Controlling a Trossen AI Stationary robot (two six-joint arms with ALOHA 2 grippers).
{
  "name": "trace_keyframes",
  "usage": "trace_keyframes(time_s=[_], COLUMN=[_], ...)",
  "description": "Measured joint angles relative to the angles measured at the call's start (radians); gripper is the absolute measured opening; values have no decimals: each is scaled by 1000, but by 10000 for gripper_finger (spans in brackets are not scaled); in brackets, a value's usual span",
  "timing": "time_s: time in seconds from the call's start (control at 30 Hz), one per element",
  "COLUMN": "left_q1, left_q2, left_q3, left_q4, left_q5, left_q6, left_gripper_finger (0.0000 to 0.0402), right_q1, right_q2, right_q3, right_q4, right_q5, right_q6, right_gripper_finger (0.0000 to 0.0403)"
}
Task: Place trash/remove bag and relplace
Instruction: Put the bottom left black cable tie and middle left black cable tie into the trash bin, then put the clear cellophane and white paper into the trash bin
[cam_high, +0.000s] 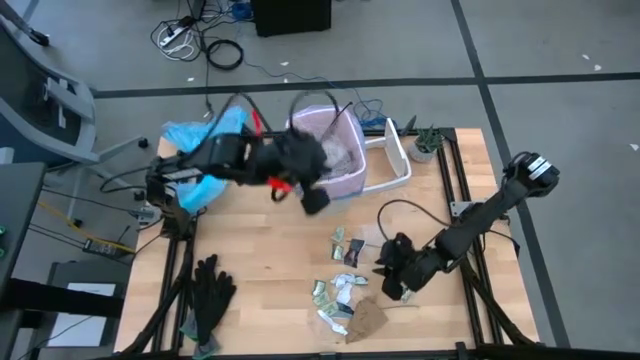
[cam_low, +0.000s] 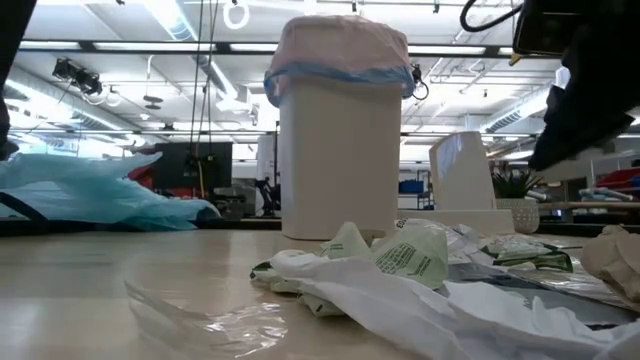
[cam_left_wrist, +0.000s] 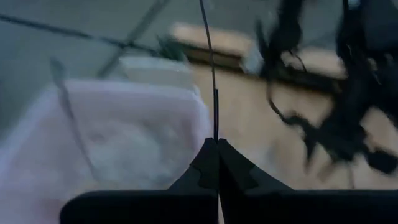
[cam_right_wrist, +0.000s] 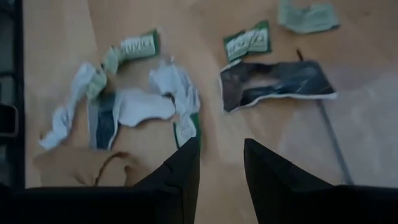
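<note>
Right gripper (cam_right_wrist: 221, 165) hangs low over the wooden table (cam_high: 260, 270), its two dark fingers partly apart with bare tabletop showing in the gap and nothing clearly visible between them. It touches no scrap that can be made out; the nearest piece, a green-and-white wrapper (cam_right_wrist: 186, 127), lies just beside one fingertip. That half-open stance above the litter reads as a grip already closed on something, most likely a piece of trash hard to see here.

Scattered trash (cam_high: 345, 290) sits in a loose cluster near the table's front, just beside this gripper: crumpled white paper (cam_right_wrist: 140, 106), a brown paper piece (cam_right_wrist: 74, 168), printed green wrappers (cam_right_wrist: 247, 42), a torn dark wrapper (cam_right_wrist: 273, 81) and a thin dark stick (cam_right_wrist: 333, 140).

Left gripper (cam_left_wrist: 216, 158) is held high over the white bin (cam_low: 340, 150), fingers pressed together on nothing visible, likely parked clear of the opening so scraps can be dropped in.

Lining the bin, the pale pink bag (cam_high: 335, 150) is folded over the rim with its blue drawstring band (cam_low: 340, 75) outside, so it stays open. A light-blue plastic bag (cam_high: 205, 140) and black gloves (cam_high: 210, 290) lie well apart from the trash.
</note>
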Motion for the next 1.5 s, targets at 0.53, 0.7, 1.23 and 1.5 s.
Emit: trace_keyframes(time_s=[0.53, 0.7, 1.23, 1.5], left_q1=[273, 276, 173, -50], left_q2=[38, 47, 17, 17], left_q3=[-18, -17, -17, -17], left_q4=[113, 105, -273, -325], left_q5=[24, 27, 7, -33], left_q6=[-96, -114, -69, -89], left_gripper_finger=[28, 75, 126, 127], right_q1=[-31, -31, 20, 34], right_q2=[-46, -46, -46, -46], right_q3=[-40, -40, -40, -40], right_q4=[70, 71, 64, 50], right_q5=[30, 30, 42, 13], right_q6=[-9, -9, -17, 0], right_gripper_finger=[112, 112, 112, 112])
